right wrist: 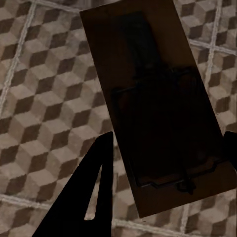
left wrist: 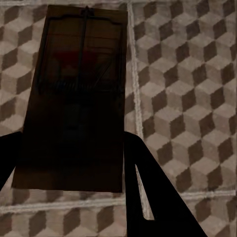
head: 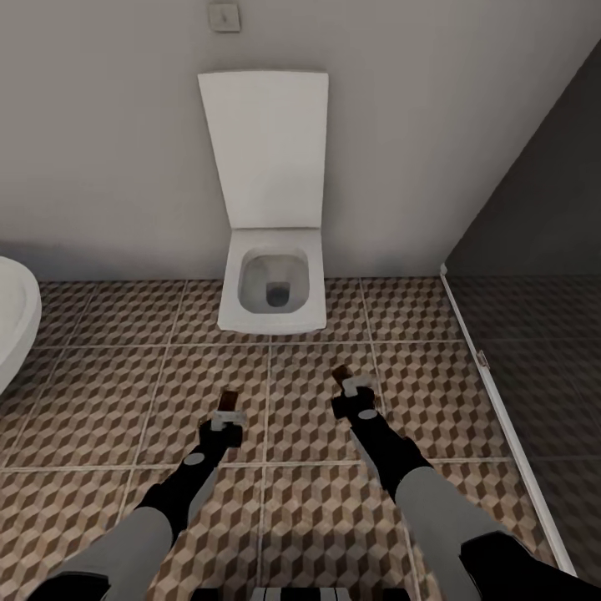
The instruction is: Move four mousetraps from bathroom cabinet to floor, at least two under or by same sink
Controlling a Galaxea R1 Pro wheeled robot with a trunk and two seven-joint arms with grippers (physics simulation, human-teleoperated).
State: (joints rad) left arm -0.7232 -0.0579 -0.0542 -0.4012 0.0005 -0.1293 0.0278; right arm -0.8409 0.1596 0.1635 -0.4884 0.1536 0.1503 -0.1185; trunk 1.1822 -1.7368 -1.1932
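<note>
Mousetraps, one per gripper, both held above the bathroom floor (head: 108,401) in front of the toilet (head: 271,288).

Left gripper (head: 226,417): jaws pinched on the long edges of the left mousetrap (head: 229,404). In the head view the board sticks out past the fingertips, long axis pointing away from the robot toward the toilet. In the left wrist view the left mousetrap (left wrist: 79,94) lies flat between the fingers (left wrist: 148,197), long axis along the fingers, red mark and wire bar at the far end.

Right gripper (head: 352,386): jaws clamped on the right mousetrap (head: 343,378), also projecting forward, long axis angled slightly toward the toilet. In the right wrist view the right mousetrap (right wrist: 158,103) sits between the fingers (right wrist: 89,192), skewed a bit off the finger line, metal frame toward the near end.

Neither trap touches the tiles. Sink (head: 12,321) edge at far left, dark shower partition (head: 534,200) at right.
</note>
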